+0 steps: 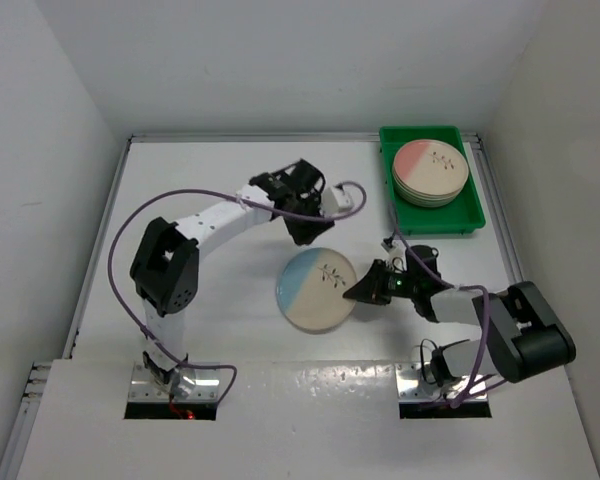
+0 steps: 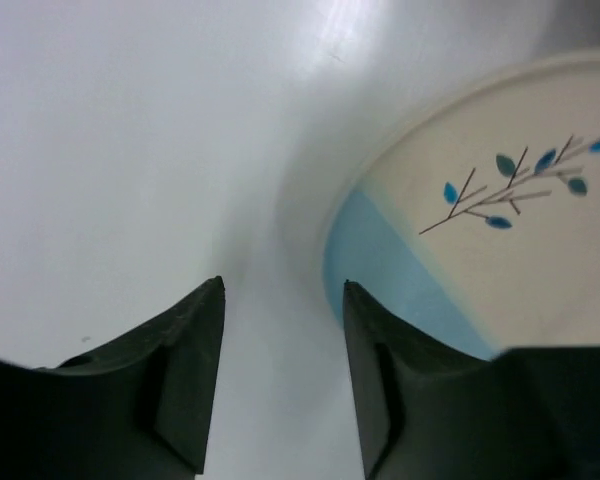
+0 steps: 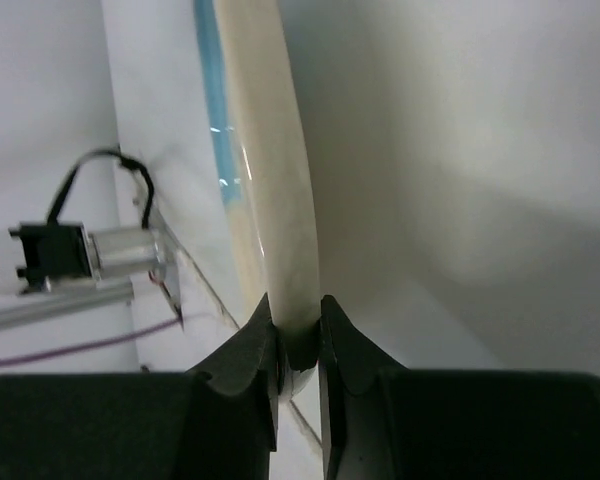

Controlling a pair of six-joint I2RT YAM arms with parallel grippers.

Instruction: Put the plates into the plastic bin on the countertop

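Observation:
A cream plate with a blue segment and a sprig motif (image 1: 316,290) is at the middle of the white countertop (image 1: 210,200). My right gripper (image 1: 356,292) is shut on its right rim; in the right wrist view the rim (image 3: 280,200) runs edge-on between the fingers (image 3: 298,330). My left gripper (image 1: 306,234) is open and empty just above the plate's far edge; the plate (image 2: 500,230) lies to the right of its fingertips (image 2: 280,290). The green plastic bin (image 1: 430,222) at the far right holds a stack of plates (image 1: 430,172), the top one with a pink segment.
White walls close in the countertop on the left, back and right. Metal edge rails (image 1: 500,215) run along its sides. A purple cable (image 1: 352,195) loops off the left arm near the bin.

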